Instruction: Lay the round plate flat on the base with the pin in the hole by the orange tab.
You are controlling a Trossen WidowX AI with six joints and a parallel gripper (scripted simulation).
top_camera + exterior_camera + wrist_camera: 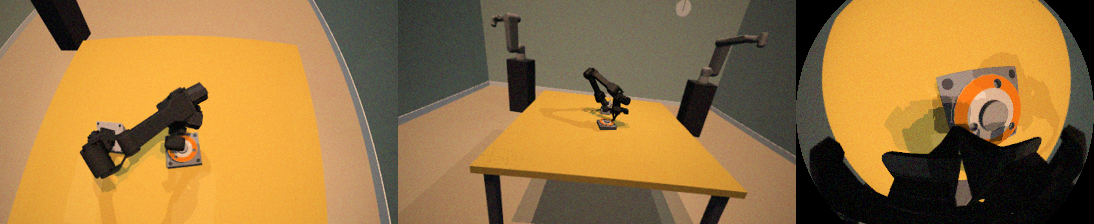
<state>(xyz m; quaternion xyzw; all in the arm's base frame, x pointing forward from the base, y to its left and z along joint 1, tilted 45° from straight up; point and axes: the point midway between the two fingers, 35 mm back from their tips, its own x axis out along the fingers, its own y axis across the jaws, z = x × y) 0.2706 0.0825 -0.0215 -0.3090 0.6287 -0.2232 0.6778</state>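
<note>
The round plate (184, 160) (606, 124) (1011, 94), orange with a pale inner ring, sits around the grey post (995, 116) on the square grey base (199, 150) (607, 128) (958, 80). Several small dark holes show in the plate. I cannot pick out the orange tab or the pin, and cannot tell whether the plate lies flat. My gripper (613, 119) (956, 129) is shut with nothing between its fingers. Its fingertips are at the near left edge of the plate in the wrist view and hide part of that edge. Whether they touch it is unclear.
The arm's grey mount (111, 125) stands on the yellow table (255, 117) (555, 153), left of the base in the top view. Two other arms stand on black pedestals (521, 84) (697, 102) beyond the table's sides. My arm spans above the table between mount and base.
</note>
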